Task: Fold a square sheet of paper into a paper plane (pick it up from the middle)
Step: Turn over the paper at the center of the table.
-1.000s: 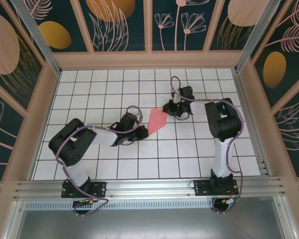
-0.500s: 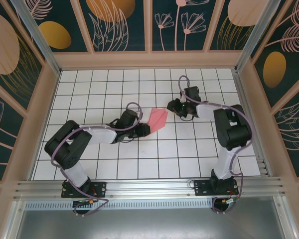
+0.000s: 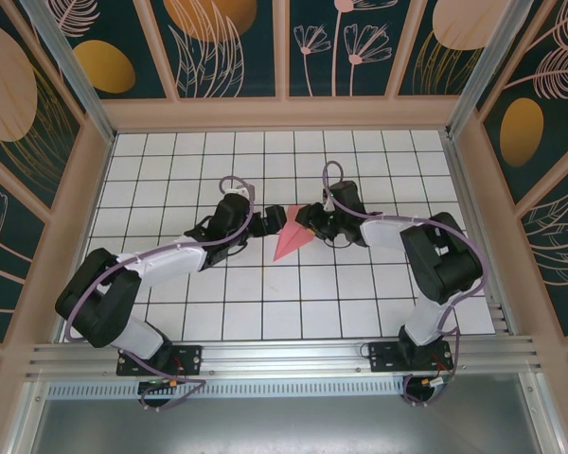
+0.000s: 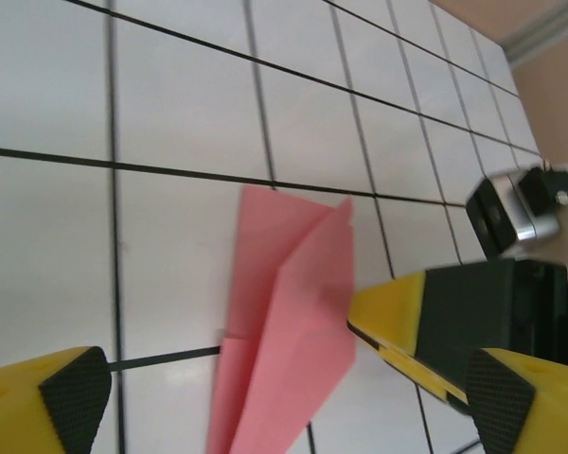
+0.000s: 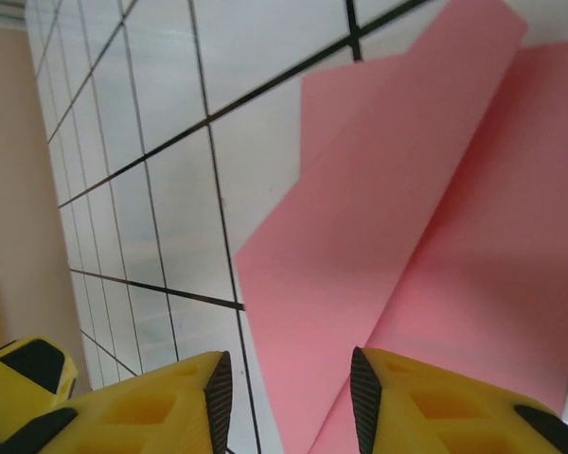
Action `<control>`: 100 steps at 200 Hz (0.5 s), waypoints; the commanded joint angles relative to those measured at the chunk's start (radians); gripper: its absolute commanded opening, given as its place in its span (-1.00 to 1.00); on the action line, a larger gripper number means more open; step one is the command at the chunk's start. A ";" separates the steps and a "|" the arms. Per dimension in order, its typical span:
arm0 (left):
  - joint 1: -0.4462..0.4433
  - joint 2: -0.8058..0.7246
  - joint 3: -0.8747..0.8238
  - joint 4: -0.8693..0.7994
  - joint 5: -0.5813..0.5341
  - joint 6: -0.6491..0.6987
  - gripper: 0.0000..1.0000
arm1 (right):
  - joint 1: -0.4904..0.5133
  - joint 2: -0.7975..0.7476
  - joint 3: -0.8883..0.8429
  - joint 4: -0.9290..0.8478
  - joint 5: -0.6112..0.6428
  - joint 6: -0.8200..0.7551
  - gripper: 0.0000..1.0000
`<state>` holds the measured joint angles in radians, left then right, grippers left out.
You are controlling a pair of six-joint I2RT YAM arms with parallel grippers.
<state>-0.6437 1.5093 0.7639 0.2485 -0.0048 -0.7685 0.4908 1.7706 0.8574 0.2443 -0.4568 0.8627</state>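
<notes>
Pink paper plane (image 3: 292, 236) flat, tip pointing near-left, long axis diagonal; left gripper (image 4: 279, 388) spread wide, right gripper (image 5: 284, 378) slightly parted.

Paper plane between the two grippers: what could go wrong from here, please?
1. The left gripper and right gripper sit very close at the wide end of the paper plane; they might collide.
2. Both grippers stand open, so the plane lies loose on the table; a finger brushing it could slide it or spoil a fold.
</notes>
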 commanded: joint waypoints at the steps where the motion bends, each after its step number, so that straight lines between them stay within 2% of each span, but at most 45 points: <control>1: 0.022 -0.033 -0.029 -0.040 -0.092 -0.013 0.97 | 0.006 0.038 0.025 0.016 0.044 0.050 -0.23; 22: 0.039 -0.035 -0.045 -0.038 -0.095 -0.033 0.97 | 0.007 0.055 0.034 -0.004 0.059 0.053 -0.24; 100: 0.075 -0.004 -0.054 -0.019 -0.035 -0.075 0.97 | 0.022 0.128 0.071 0.062 -0.034 0.044 -0.33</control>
<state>-0.5819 1.4952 0.7197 0.2272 -0.0597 -0.8215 0.4969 1.8740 0.8982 0.2588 -0.4484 0.9009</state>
